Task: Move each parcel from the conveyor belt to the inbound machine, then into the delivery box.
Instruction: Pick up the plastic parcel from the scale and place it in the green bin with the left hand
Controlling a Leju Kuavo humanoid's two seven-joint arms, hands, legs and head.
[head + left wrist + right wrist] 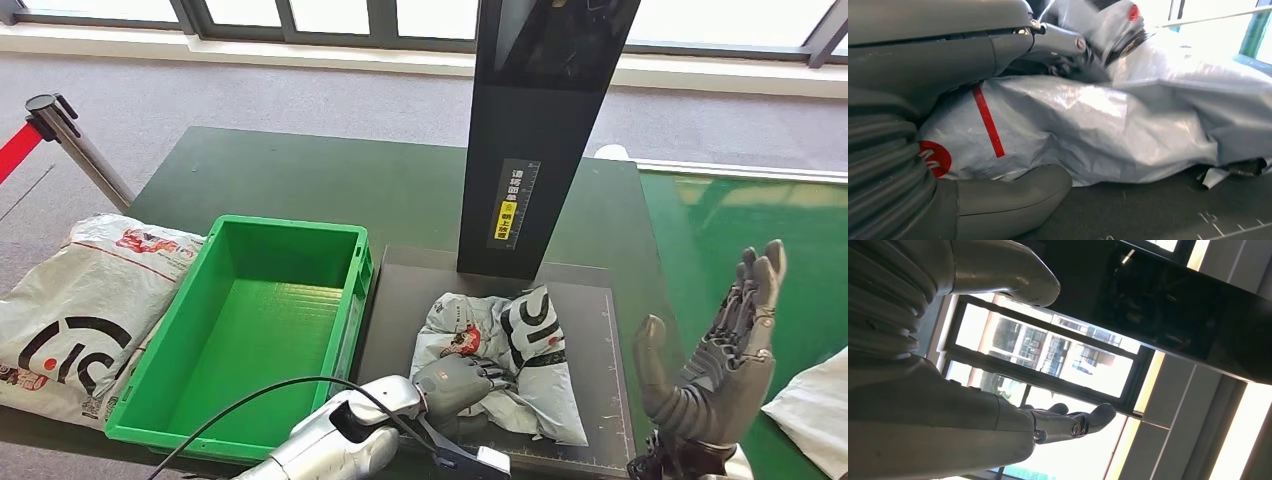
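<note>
- We see the grey parcel (pixel 505 355) on the black machine plate (pixel 590 400), low in the middle of the frame.
- Our left hand (pixel 455 383) grips it; our right hand (pixel 725 355) is open and holds nothing.
- Next, we think, we lift it left into the green box (pixel 180 375).

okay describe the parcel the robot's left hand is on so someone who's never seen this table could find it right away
Start at the tall black scanner column in the middle of the dark table; at its foot lies a flat black platform. The crumpled grey parcel lies on that platform, with the left hand gripping its near edge. The other parcels lie off the platform.
</note>
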